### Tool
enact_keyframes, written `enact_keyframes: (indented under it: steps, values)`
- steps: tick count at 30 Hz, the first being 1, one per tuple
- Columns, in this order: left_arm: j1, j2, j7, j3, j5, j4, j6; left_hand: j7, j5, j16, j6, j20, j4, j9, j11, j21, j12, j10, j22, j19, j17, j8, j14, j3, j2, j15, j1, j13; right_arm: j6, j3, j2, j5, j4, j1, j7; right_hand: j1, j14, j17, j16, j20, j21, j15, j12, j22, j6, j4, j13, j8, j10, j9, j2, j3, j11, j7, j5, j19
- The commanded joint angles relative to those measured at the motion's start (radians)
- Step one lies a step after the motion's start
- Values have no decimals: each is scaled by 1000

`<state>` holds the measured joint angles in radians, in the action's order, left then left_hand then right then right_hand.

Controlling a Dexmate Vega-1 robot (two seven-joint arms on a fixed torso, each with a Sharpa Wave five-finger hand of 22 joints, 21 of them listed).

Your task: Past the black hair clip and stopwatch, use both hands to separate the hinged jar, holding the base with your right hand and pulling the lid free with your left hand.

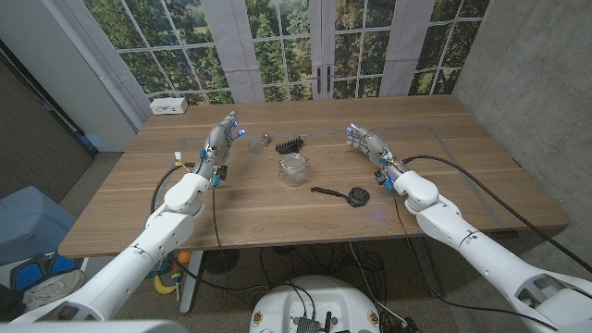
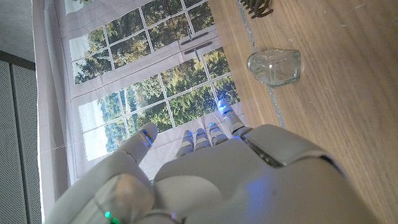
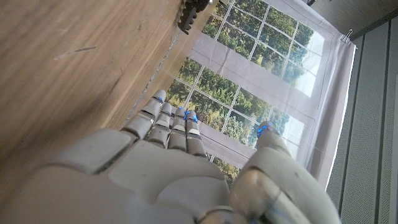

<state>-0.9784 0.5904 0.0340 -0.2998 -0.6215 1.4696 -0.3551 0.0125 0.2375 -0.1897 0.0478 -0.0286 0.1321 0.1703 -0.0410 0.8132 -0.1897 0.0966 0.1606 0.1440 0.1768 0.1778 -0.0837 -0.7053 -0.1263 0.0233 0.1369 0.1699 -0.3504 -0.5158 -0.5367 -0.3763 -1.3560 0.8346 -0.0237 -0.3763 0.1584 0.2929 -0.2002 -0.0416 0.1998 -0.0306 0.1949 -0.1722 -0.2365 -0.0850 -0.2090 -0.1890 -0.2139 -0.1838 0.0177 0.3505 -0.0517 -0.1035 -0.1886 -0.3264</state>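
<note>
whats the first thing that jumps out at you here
Two white robot arms reach across the wooden table, the left hand and right hand both holding nothing. Between them stands a clear glass jar, with a black hair clip beyond it and a black stopwatch nearer the right arm.

In my left wrist view the clip (image 2: 255, 7) is being cut off by the picture's edge. In my right wrist view the edge is cutting it too. From the head view, the stopwatch (image 1: 356, 195) is showing too small for its face to be read.
</note>
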Motion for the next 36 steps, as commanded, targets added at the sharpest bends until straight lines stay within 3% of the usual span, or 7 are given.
enact_keyframes:
  steps: [1,5,18,27,36]
  values:
    - [-13,7,-17,11,-15,-1,-13,2,7,-6,-4,0,0,1,-1,-2,-3,-8,4,-3,1,5,5,-6,-43,4,-10,4,52,-29,-43,109,-100,30,66,-32,-24,-4,3,3,-5,-2,-8,-4,38,-29,-4,6,32,-5,31,-2,-6,-6,-7,14]
    - [-16,8,-20,14,-21,0,-16,3,7,-5,-5,0,0,1,0,-4,-3,-10,4,-6,1,5,6,-6,-43,3,-11,4,71,-40,-57,157,-130,36,92,-46,-51,-12,8,-2,-10,-12,-11,-4,92,-54,-6,11,68,-7,69,-16,-12,-14,-20,34]
    - [-19,8,-30,19,-27,0,-27,2,8,-4,-5,-1,-1,1,-2,-10,-2,-10,4,-9,1,4,7,-7,-43,3,-16,4,150,-65,-103,287,-223,51,140,-70,-89,-24,10,0,-13,-11,-8,-4,143,-76,-12,4,112,-12,139,-51,-8,-20,-46,61]
    - [-24,9,-36,29,-42,4,-30,2,8,-4,-6,0,0,1,-3,-16,-2,-11,5,-11,1,4,9,-7,-41,3,-21,4,157,-73,-111,345,-251,66,175,-77,-106,-27,10,0,-13,-13,-4,-5,156,-76,-14,0,121,-15,153,-66,-10,-24,-56,75]
    - [-29,14,-43,40,-52,1,-37,3,9,-4,-8,2,2,1,-4,-21,-2,-13,5,-13,1,4,8,-6,-40,4,-27,4,183,-91,-108,407,-272,78,206,-90,-97,-31,1,3,-6,-10,5,-5,144,-74,-16,-10,111,-16,144,-71,-8,-22,-67,66]
